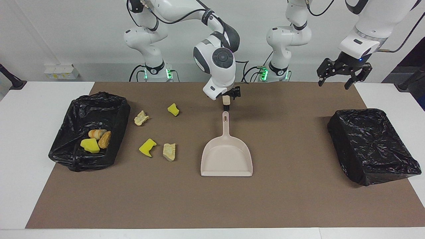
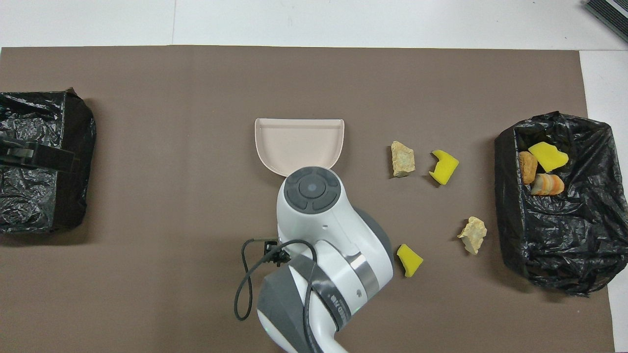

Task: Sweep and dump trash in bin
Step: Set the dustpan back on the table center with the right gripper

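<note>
The beige dustpan (image 1: pixel 226 156) lies flat mid-mat, its handle pointing to the robots; it also shows in the overhead view (image 2: pixel 299 144). My right gripper (image 1: pixel 228 99) hangs just above the handle's end; my own wrist hides it from overhead. Four scraps lie on the mat between the dustpan and the open bin (image 1: pixel 66 149): two yellow sponge bits (image 1: pixel 173 109) (image 1: pixel 147 147) and two pale beige chunks (image 1: pixel 141 118) (image 1: pixel 169 151). In that bin lie a yellow sponge bit (image 1: pixel 89 145) and two bread-like pieces (image 1: pixel 97 133) (image 1: pixel 105 139). My left gripper (image 1: pixel 335 81) waits open, raised over the left arm's end.
A second bin wrapped in a black bag (image 1: pixel 372 146) stands at the left arm's end of the brown mat (image 1: pixel 292 199); from overhead (image 2: pixel 39 196) my left gripper (image 2: pixel 34 157) covers part of it. White table borders the mat at both ends.
</note>
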Action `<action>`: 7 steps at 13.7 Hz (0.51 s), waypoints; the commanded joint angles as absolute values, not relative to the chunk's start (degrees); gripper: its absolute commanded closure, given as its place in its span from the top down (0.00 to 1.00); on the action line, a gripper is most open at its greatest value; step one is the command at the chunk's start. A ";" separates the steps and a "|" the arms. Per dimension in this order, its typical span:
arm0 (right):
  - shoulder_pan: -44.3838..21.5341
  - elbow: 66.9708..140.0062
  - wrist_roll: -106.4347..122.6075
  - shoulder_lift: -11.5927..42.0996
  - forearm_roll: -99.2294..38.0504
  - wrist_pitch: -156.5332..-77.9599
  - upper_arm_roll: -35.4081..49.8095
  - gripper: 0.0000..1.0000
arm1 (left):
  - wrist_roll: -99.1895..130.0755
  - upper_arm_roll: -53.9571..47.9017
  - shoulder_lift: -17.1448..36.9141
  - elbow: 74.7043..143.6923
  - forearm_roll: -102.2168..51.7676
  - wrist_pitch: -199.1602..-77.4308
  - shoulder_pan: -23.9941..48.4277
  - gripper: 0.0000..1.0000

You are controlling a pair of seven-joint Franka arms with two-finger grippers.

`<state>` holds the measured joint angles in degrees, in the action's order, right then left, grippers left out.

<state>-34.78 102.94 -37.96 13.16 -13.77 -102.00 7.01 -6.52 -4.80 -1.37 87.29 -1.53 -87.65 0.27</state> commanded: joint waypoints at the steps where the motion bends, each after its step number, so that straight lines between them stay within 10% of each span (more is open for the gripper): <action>1: -38.83 114.67 -39.55 5.29 -15.03 -104.32 7.03 1.00 | -6.77 -3.96 -0.70 85.78 -0.62 -86.05 1.14 1.00; 7: -47.36 130.86 -42.52 -1.94 -23.20 -118.81 7.12 1.00 | -7.21 -3.96 -0.79 86.48 -0.70 -87.71 0.88 1.00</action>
